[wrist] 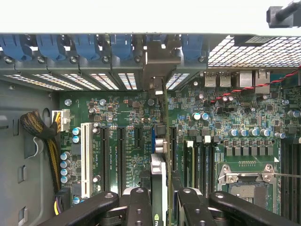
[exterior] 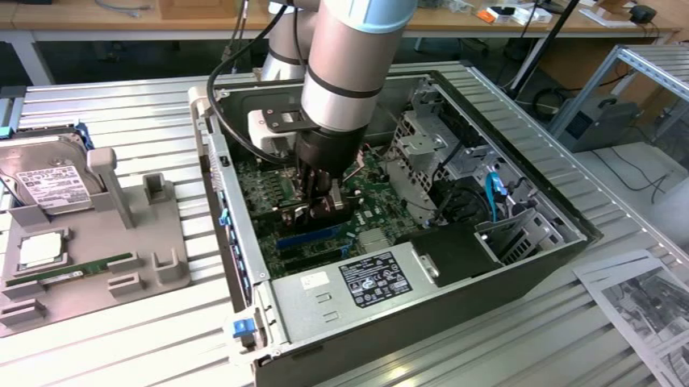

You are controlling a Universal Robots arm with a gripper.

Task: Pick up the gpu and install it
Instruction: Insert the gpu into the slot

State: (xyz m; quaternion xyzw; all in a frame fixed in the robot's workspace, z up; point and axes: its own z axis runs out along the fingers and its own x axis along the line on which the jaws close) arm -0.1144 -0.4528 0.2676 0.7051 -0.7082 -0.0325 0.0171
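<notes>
Here the gpu [wrist: 159, 165], clenched in my claw [wrist: 162, 200], showed just its thin edge; the case [exterior: 485, 282] sat on a slatted table [exterior: 129, 347].

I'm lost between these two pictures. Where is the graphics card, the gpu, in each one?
Exterior view: the gpu sits in the gripper, down inside the open computer case, over the motherboard.
Wrist view: the gpu is seen edge-on, a thin strip between the two black fingers, reaching toward the case's vented rear wall.
Shared landmark: the green motherboard under the card.
</notes>
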